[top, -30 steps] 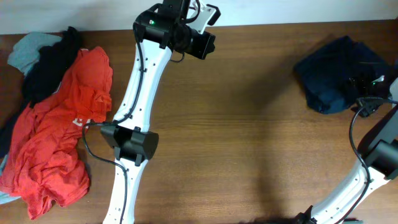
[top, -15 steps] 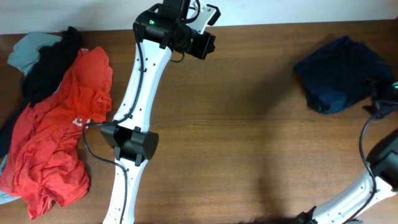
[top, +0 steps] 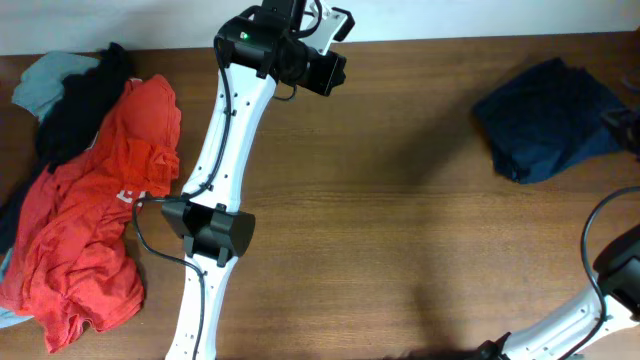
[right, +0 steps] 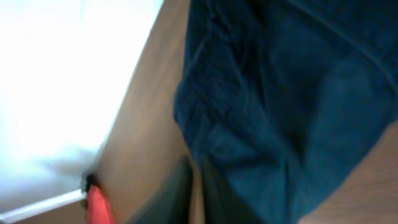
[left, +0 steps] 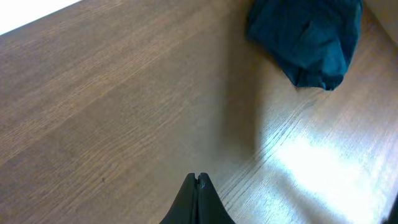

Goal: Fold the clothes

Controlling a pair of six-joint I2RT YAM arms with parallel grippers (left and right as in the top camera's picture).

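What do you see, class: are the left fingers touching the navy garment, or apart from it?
Apart. The left wrist view shows bare table between the shut left fingers at the bottom edge and the navy garment at top right.

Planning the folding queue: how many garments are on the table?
4: navy garment far right; red shirt, black garment and pale blue garment piled at left. The pile may hide more.

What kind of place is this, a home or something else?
Probably a robotics lab or test bench: the left arm and the right arm, both white, reach over a wooden table that bears a navy garment and a heap of other clothes.
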